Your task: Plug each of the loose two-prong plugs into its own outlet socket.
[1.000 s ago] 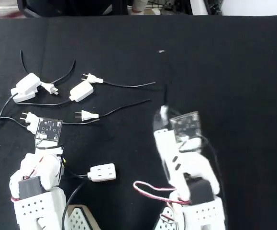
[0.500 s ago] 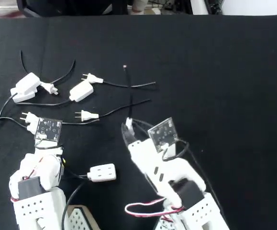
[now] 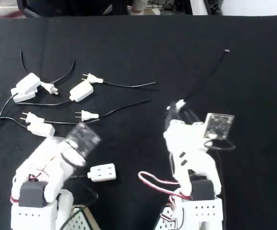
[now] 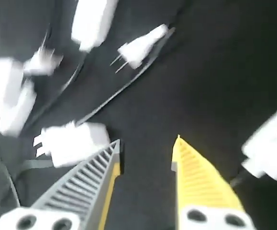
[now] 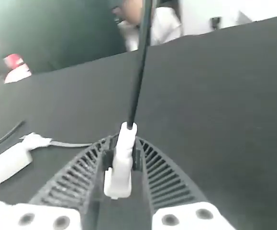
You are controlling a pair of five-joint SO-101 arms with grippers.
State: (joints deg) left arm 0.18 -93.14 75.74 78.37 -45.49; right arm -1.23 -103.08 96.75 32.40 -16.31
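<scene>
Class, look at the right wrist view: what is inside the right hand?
A white plug is clamped inside the right hand, its black cord leading out beyond it. Its prongs are hidden.

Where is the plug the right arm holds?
In the high view the plug sits clamped in the right gripper, right of the table's middle and of the loose plugs, its black cord stretching toward the far edge.
</scene>
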